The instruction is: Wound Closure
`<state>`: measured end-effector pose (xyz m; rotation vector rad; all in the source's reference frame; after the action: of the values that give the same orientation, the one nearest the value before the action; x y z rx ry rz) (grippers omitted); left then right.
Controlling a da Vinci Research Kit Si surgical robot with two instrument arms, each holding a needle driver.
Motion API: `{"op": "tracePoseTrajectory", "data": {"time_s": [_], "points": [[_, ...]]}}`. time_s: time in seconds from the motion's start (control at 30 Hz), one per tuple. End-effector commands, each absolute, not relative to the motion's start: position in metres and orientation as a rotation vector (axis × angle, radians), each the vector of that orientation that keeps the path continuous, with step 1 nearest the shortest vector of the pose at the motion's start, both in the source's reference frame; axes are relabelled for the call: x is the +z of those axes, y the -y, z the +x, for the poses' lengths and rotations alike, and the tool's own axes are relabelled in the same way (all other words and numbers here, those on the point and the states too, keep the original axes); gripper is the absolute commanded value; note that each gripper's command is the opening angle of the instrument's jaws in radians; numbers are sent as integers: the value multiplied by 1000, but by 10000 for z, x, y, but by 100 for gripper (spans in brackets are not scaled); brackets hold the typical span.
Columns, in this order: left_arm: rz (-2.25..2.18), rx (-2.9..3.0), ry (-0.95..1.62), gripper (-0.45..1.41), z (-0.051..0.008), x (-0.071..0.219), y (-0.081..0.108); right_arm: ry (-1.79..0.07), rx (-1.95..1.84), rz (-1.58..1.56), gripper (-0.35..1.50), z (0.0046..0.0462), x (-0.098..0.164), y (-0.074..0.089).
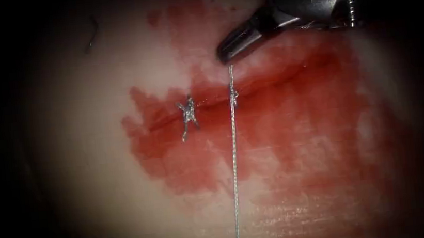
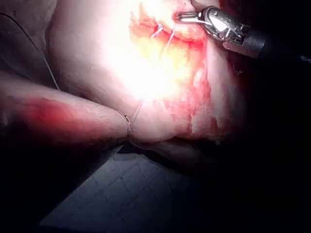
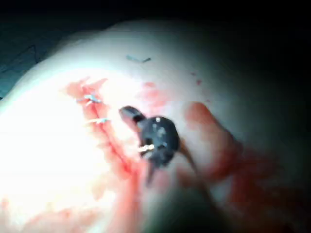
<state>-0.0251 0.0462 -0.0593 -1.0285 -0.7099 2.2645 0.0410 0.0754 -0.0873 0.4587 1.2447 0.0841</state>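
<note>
The right arm's pincer (image 1: pixel 226 53) comes in from the upper right of the endoscope view, its two jaws pressed together just above the cut (image 1: pixel 251 90). The upper end of a long thread (image 1: pixel 234 158) meets their tip, though whether the jaws actually pinch it cannot be told. From there the thread runs straight down across the cut, through a small knot (image 1: pixel 234 97) at the wound line, and on over the tissue (image 1: pixel 97 161) to the lower edge. To the left along the cut sits a finished knot with short cut ends (image 1: pixel 188 115). Red fluid (image 1: pixel 296 126) stains the tissue around the cut, mostly on its right. In the left wrist view the same pincer (image 2: pixel 182 17) lies by the stitches.
</note>
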Motion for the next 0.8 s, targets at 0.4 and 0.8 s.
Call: {"op": "tracePoseTrajectory", "data": {"time_s": [0.4,0.8], "points": [[-1000,2260,564,-35,-192,-653,-546,-1222,231,333,101,392,-906,-758],[-892,2368,311,-35,-144,-669,-626,-1236,375,308,121,362,-948,-722]]}}
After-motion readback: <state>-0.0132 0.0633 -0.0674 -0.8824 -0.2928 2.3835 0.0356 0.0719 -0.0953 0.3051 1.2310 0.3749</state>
